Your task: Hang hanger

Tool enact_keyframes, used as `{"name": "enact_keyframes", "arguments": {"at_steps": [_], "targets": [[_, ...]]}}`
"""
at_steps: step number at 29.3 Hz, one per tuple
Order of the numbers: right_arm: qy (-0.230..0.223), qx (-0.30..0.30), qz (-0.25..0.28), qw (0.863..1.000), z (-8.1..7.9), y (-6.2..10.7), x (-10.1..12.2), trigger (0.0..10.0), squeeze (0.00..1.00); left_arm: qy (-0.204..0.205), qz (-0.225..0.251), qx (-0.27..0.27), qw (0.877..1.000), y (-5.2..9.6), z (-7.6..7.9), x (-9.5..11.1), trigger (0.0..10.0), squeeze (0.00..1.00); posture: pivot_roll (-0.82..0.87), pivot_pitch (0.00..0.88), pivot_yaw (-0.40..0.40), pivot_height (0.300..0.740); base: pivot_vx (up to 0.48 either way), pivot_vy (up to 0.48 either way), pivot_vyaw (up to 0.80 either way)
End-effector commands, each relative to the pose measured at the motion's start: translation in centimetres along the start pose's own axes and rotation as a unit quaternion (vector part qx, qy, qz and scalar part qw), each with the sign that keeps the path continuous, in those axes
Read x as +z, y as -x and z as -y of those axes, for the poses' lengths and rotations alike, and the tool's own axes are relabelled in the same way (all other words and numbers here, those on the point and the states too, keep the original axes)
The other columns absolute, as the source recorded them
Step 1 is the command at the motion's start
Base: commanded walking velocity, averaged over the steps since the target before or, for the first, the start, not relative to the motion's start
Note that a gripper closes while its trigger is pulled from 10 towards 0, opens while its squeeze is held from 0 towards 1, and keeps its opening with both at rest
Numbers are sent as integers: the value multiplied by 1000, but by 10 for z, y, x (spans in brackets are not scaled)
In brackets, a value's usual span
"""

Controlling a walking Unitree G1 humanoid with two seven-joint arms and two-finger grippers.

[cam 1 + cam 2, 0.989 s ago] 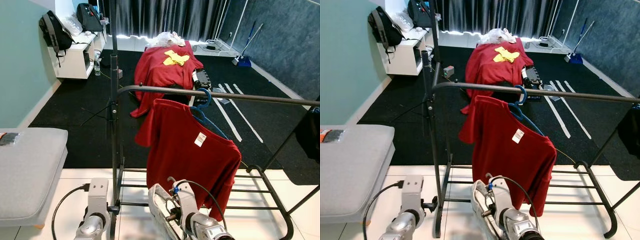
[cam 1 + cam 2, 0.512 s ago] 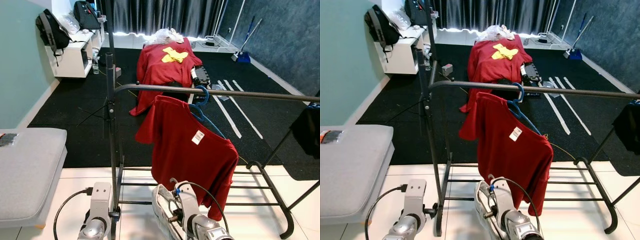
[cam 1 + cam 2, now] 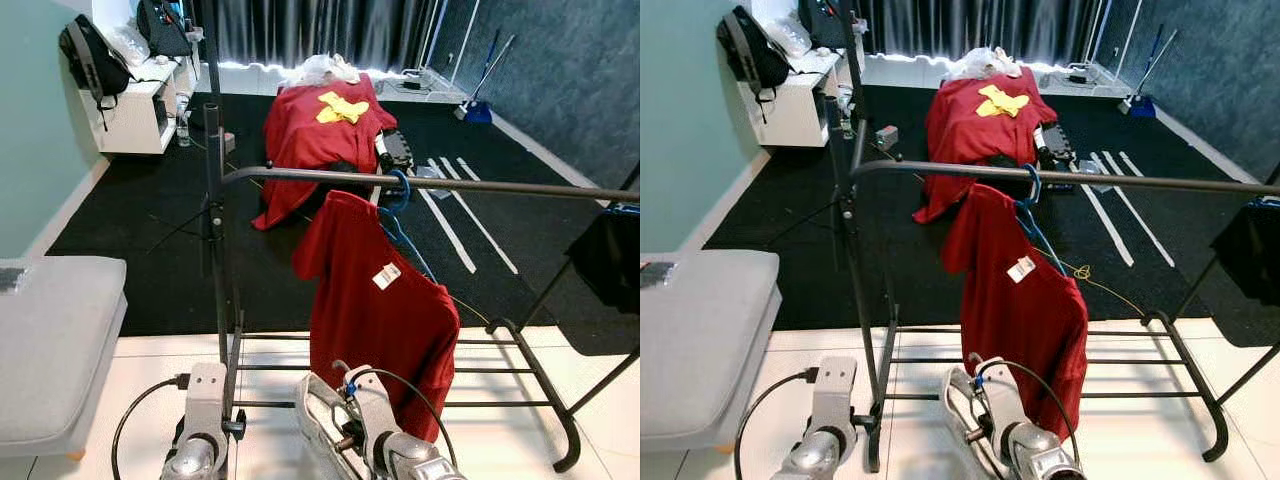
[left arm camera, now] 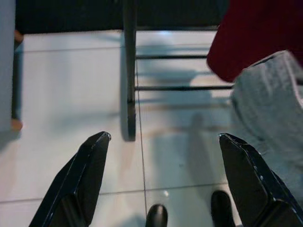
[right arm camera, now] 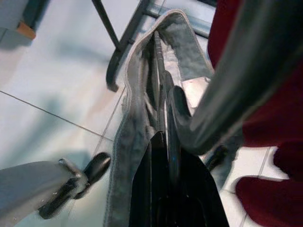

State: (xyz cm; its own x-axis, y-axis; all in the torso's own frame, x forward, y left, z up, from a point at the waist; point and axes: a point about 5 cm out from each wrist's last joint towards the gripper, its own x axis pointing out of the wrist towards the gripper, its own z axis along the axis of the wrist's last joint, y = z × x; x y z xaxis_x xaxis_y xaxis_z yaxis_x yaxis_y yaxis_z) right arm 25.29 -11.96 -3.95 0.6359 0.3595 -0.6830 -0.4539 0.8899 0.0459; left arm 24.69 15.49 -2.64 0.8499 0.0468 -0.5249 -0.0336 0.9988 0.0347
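A red T-shirt (image 3: 375, 300) hangs on a blue hanger (image 3: 400, 195) hooked over the black rail (image 3: 480, 186) of a clothes rack. Both silver arms hang low in front of the rack. In the left wrist view my left gripper (image 4: 164, 137) is open over the white floor tiles, with nothing between its fingers. My right gripper (image 5: 160, 137) is shut on a thin dark hanger bar inside a pale grey garment (image 5: 128, 142). That grey garment (image 3: 318, 425) hangs beside my right arm (image 3: 395, 450), just below the red shirt's hem.
The rack's black base frame (image 3: 540, 370) lies on the tiles ahead. A grey padded bench (image 3: 50, 340) stands to the left. A dark garment (image 3: 610, 260) hangs at the rail's right end. Behind the rack are a red-draped object (image 3: 320, 130) and a white shelf (image 3: 130, 110).
The whole view has shifted slightly, so the camera moved. The red shirt has swung more edge-on under the rail. Both arms stay low, the grey garment still held.
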Motion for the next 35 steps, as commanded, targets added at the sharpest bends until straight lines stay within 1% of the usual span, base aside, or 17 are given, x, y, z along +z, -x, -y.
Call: {"name": "enact_keyframes", "arguments": {"at_steps": [1,2,3,6,8,9,10,14,16,17,19,21,22,27,32,35], "targets": [[48,15,30,998,1,2,6,10000,0,9,7,1,1000,2,-3,0,10000,0,107,37,-106,740,0,0,0],[48,15,30,998,1,2,6,10000,0,9,7,1,1000,2,-3,0,10000,0,107,37,-106,740,0,0,0],[76,22,30,996,1,5,0,10000,0,15,17,15,1000,3,-10,-1,10000,0,103,32,-100,740,0,0,0],[80,20,29,996,1,5,-3,10000,0,16,21,22,999,4,-13,-2,10000,0,103,32,-100,740,0,0,0],[49,9,20,999,3,6,-9,10000,0,43,18,1,999,5,-13,-4,10000,0,103,17,-90,740,0,0,0],[49,9,20,999,3,6,-9,10000,0,43,18,1,999,5,-13,-4,10000,0,103,17,-90,740,0,0,0],[35,13,5,999,3,7,-13,10000,0,25,25,-9,999,6,-12,-3,10000,0,106,0,-84,740,0,0,0],[33,18,-10,999,3,7,-19,10000,0,17,20,-11,1000,6,-12,-4,10000,0,107,0,-84,740,0,0,0],[34,12,-33,999,4,8,-26,10000,0,16,27,-5,1000,6,-17,-5,10000,0,113,0,-86,740,0,0,0],[37,9,-38,999,5,9,-28,10000,0,16,29,1,999,6,-21,-6,10000,0,116,8,-89,740,0,0,0],[37,9,-38,999,5,9,-28,10000,0,16,29,1,999,6,-21,-6,10000,0,116,8,-89,740,0,0,0],[37,6,-40,998,6,9,-29,10000,0,22,30,6,999,6,-24,-6,10000,0,117,10,-89,740,0,0,0],[36,8,-36,999,5,9,-30,10000,0,46,30,22,998,8,-28,-9,10000,0,118,9,-85,740,0,0,0],[37,10,-35,999,4,9,-30,10000,0,46,33,23,998,10,-27,-9,10000,0,123,9,-85,740,0,0,0],[40,9,-40,998,4,9,-31,10000,0,57,37,10,998,10,-21,-8,10000,0,120,6,-77,740,0,0,0],[37,5,-39,999,3,9,-30,10000,0,47,27,-1,999,9,-18,-9,10000,0,115,4,-70,740,0,0,0]]}}
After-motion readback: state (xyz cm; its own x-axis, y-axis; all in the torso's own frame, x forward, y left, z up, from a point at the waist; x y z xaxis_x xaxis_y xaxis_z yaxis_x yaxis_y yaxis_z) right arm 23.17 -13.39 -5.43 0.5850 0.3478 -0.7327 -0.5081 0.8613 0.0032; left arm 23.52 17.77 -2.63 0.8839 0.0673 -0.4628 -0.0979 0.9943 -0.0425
